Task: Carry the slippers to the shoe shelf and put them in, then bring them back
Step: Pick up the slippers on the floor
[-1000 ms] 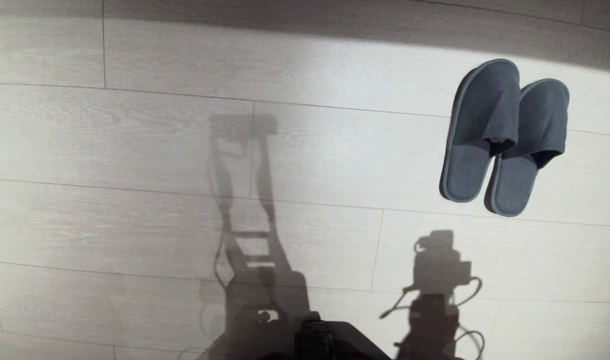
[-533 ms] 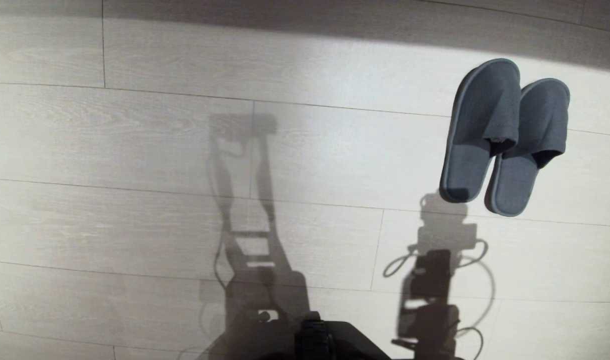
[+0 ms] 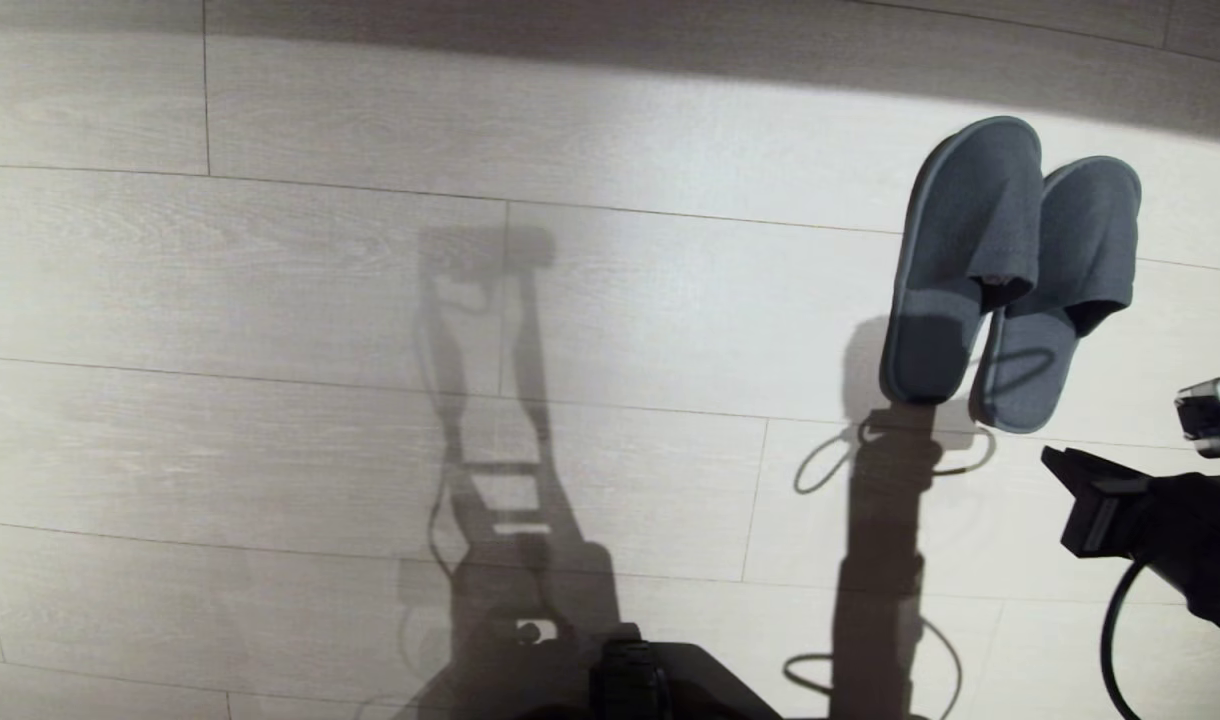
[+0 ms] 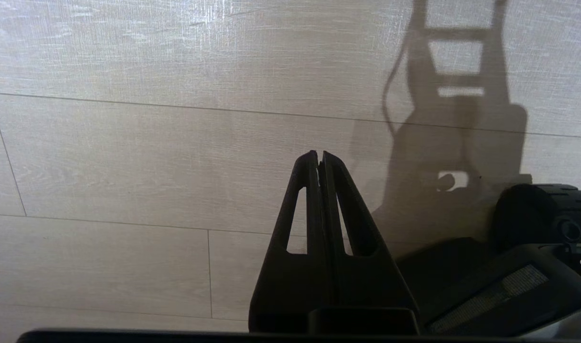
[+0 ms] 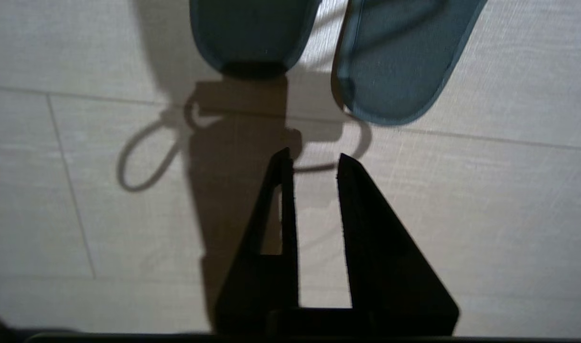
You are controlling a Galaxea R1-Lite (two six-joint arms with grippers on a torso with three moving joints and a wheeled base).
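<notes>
**Right arm swings into view beside the slippers**

Since a second ago the right arm has come into the head view from the right edge, and its shadow has stretched up the floor until it falls over the heels of the slippers, which have not moved. The pair lies flat on the pale plank floor, side by side and touching along their inner edges, heels toward the robot, at the right of the head view.

Seen from the right wrist, the right gripper hangs above bare floor just short of the two heels, its fingers a little apart with floor showing between them and nothing held. How high it hangs is hard to judge from these views.

At the robot's other side, the left gripper points at bare planks near the black base, fingers pressed together, empty.
</notes>
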